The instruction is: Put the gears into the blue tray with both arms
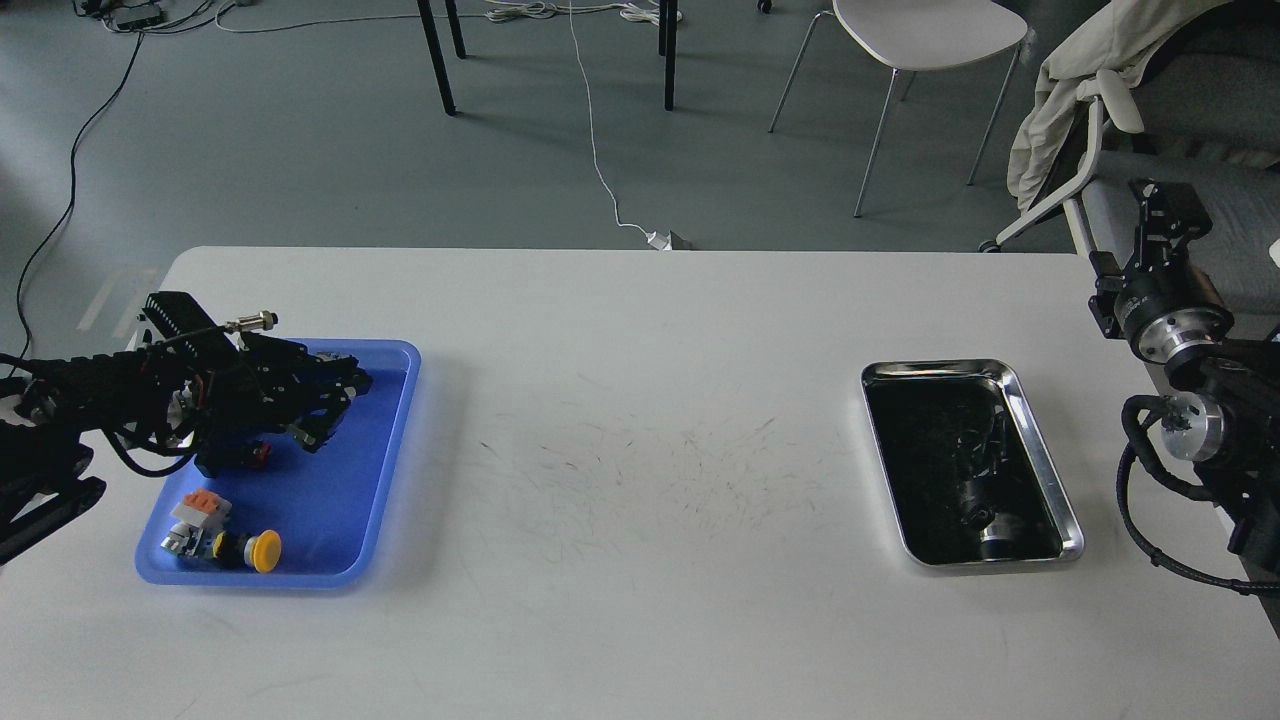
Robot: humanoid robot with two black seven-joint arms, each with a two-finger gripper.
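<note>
— Where's my left pincer right now?

— It's over the rectangular blue plastic tray at the left of the white table, above the tray's far half. The fingers point right and down, but it's all black on black, so I cannot tell whether they are spread or pinching anything.

— And the right pincer?

— Raised off the table's right edge, beyond the shiny steel tray with the dark inside. It's seen end-on and dark; I can't tell its state either.

— Can you see the gears?

— Not clearly. The steel tray is empty, with only reflections on its dark floor.

— What's in the blue tray?

— At its near end, one yellow-capped push-button switch and, just beside it, one white block with an orange top. Something small and red shows under my left arm. Two trays in all, well apart.
</note>
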